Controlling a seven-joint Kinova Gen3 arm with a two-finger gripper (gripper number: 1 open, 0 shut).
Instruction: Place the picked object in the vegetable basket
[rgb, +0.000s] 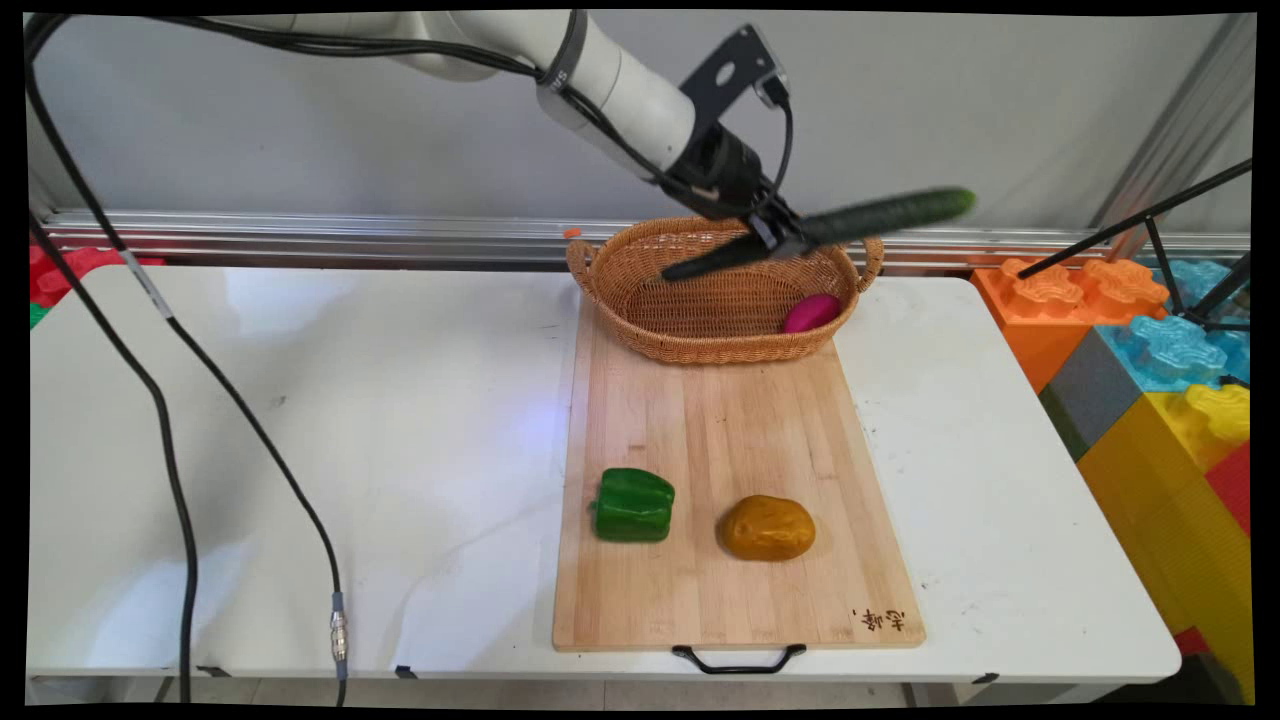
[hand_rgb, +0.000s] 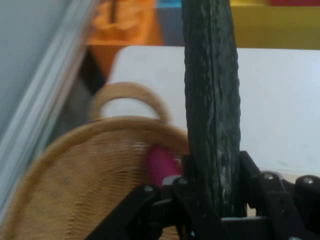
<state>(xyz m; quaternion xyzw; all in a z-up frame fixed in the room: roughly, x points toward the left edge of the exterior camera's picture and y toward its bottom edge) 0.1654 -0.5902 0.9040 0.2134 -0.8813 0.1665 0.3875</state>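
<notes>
Main view: claw pinches a cucumber mid-length, held in air over the wicker basket at far end of cutting board. Basket holds only a pink veg. Green pepper & potato lie on board's near end, outside it.

Hand view: cucumber clamped in claw, basket w/ pink veg below; worktop beyond.

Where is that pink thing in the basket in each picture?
Main view: the pink thing lies at the basket's right end, under the cucumber the gripper holds.
Hand view: the pink thing peeks out left of the cucumber.
Shared landmark: the basket's handle.
</notes>
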